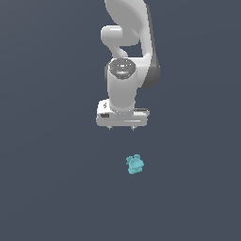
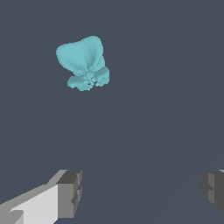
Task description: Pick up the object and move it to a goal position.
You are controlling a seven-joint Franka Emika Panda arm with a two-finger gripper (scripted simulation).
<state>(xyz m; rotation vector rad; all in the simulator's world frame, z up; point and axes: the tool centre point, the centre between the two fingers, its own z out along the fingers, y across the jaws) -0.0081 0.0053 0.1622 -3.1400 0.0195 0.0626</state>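
The small turquoise, lumpy object with rounded knobs and a flared base [image 1: 135,164] lies alone on the flat dark grey-blue surface [image 1: 52,188], nearer the exterior camera than the arm. It touches nothing but the surface.

Behind it hangs the white two-fingered gripper [image 1: 121,128] of the glossy white jointed arm [image 1: 129,42], pointing downward. Its jaws are spread wide and hold nothing; in the wrist view the two grey finger pads [image 2: 72,192] stand well apart at the picture's edge, with the object [image 2: 83,63] outside the gap between them. Gripper and object are apart; no contact is made.

No goal marker is visible in either view.

Risks, as judged: the gripper is not yet centred over the object, so a straight descent would likely miss it or strike it with one finger and shove it aside. The knobbed, irregular shape offers poor flat faces; a closure across the lumps could let it twist or slip out during the lift.
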